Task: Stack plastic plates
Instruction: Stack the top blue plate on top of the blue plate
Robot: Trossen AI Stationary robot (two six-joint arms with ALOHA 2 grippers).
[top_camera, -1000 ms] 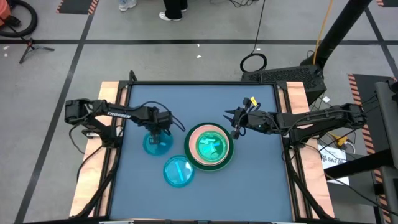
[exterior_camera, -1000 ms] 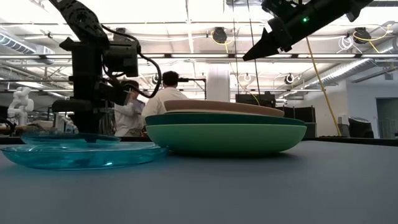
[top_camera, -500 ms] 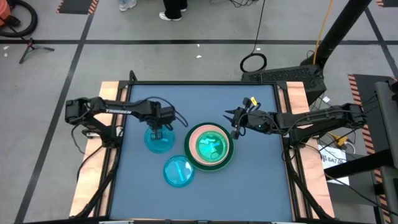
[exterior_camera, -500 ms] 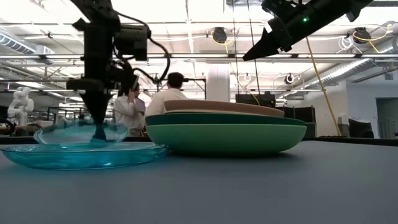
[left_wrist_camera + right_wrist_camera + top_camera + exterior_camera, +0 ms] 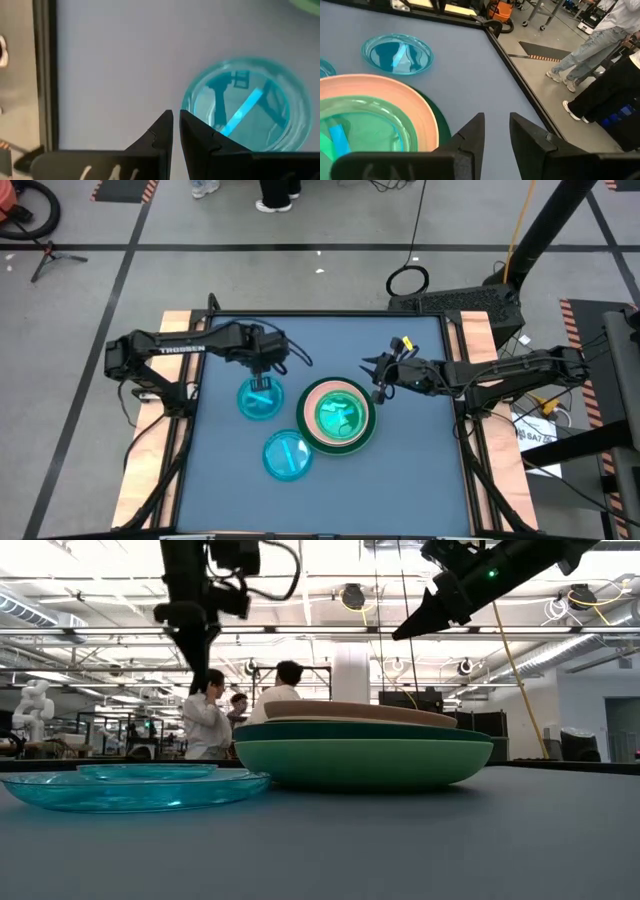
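A stack of plates [image 5: 338,415] stands right of the table's middle: a large light green plate [image 5: 360,762] at the bottom, a dark green one [image 5: 360,731] on it, then a pink one [image 5: 417,100] with translucent green-cyan small plates [image 5: 340,416] inside. Two translucent cyan plates lie flat on the table, one [image 5: 259,400] left of the stack and one [image 5: 287,455] nearer. My left gripper [image 5: 175,117] hangs high above the far-left cyan plate [image 5: 250,110], its fingers a narrow gap apart and holding nothing. My right gripper [image 5: 497,120] hovers open over the stack's far right side.
Bare blue table surface lies on the far side [image 5: 330,340] and along the near right side [image 5: 420,480]. Wooden side rails [image 5: 175,330] border the table. People stand in the room behind [image 5: 205,720]; a yellow cable [image 5: 405,343] sits by the right arm.
My left gripper, which had the far-left cyan plate by its rim, tipped one side of it up, let go and rose well above it, moving a little toward the far edge. The plate now lies flat again, shifted slightly toward the far right.
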